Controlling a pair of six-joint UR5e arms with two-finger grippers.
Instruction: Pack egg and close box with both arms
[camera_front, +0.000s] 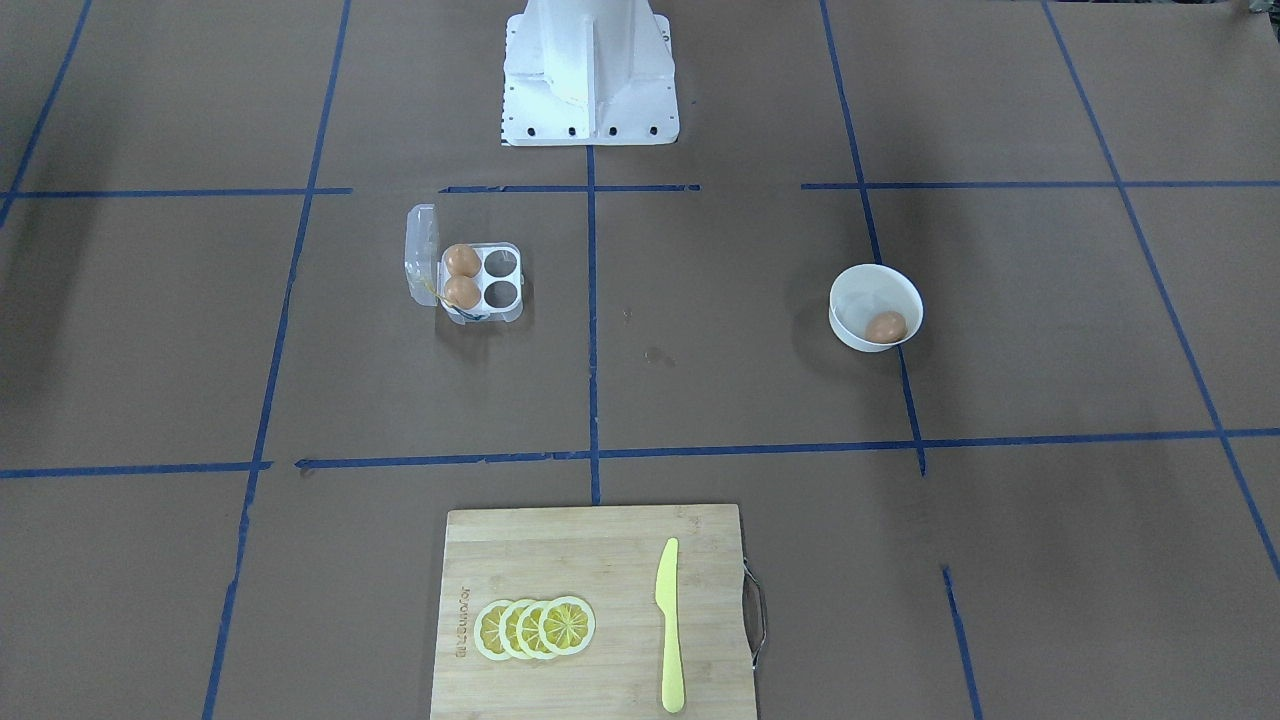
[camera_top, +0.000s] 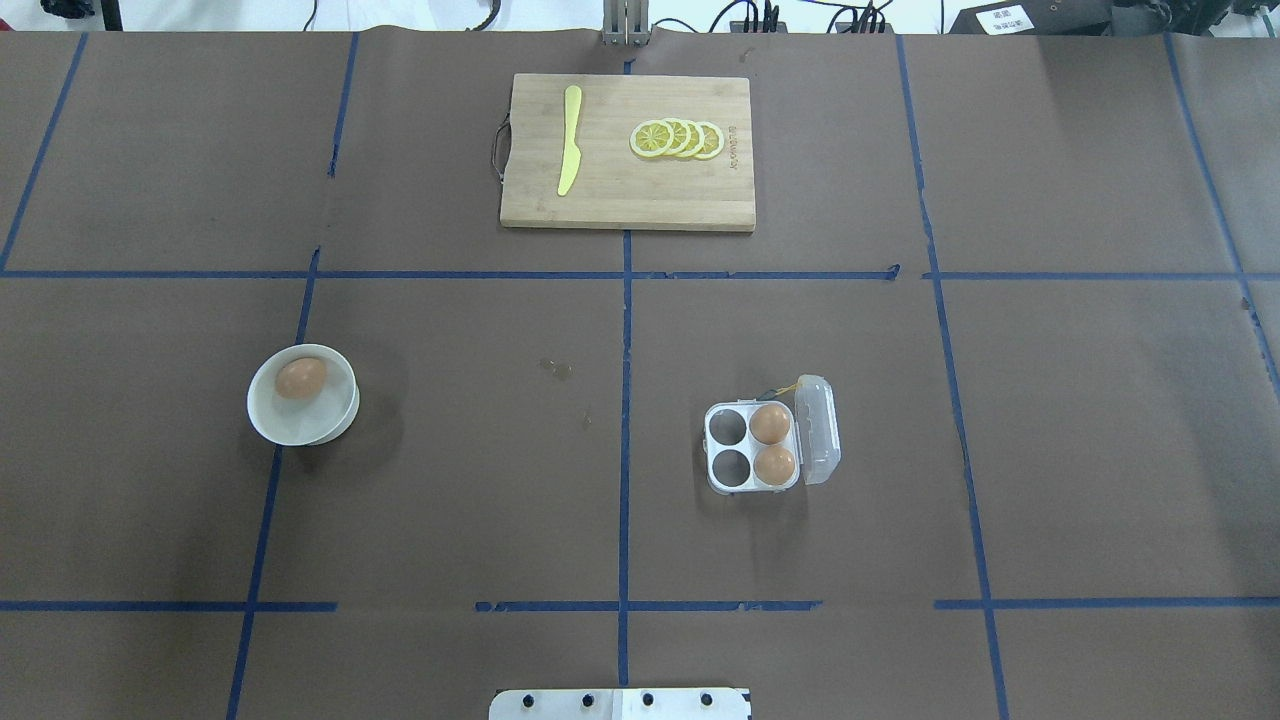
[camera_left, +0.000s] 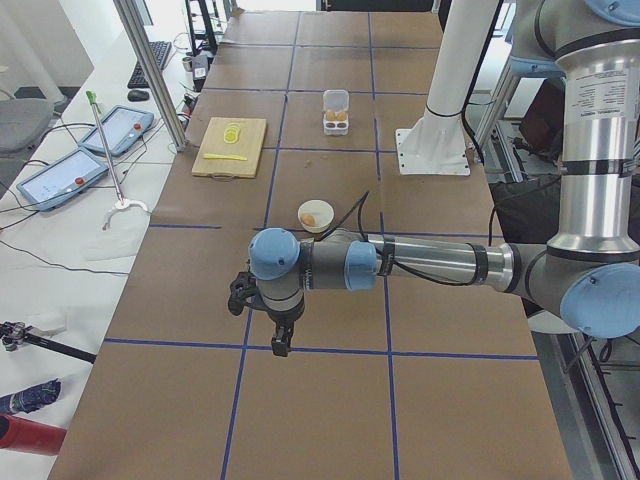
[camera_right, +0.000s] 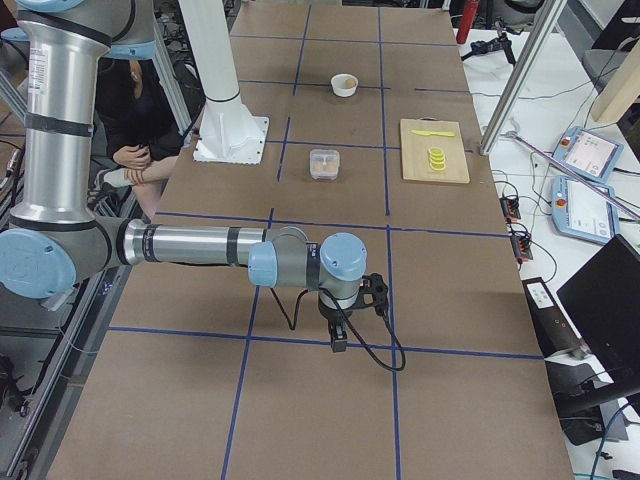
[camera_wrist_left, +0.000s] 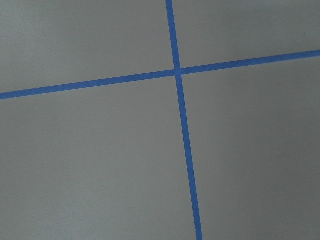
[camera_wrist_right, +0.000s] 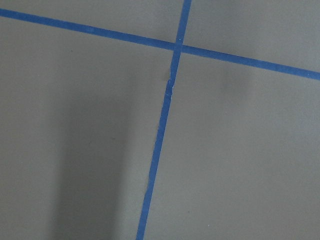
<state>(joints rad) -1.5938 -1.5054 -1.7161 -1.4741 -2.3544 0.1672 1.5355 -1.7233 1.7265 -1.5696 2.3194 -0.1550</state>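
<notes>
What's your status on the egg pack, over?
Left gripper and right gripper far from box, open or shut unreadable. Egg in white bowl; box open, two cells free. Nothing between bowl and box.

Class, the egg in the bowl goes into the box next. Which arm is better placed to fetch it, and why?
Left. The bowl holding the egg sits on the robot's left side; the box lies on its right. In the left side view, the left arm hangs on the bowl's side.

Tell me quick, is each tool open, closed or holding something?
Left black tool: cannot be told from the side view.
Right black tool: cannot be told either.
</notes>
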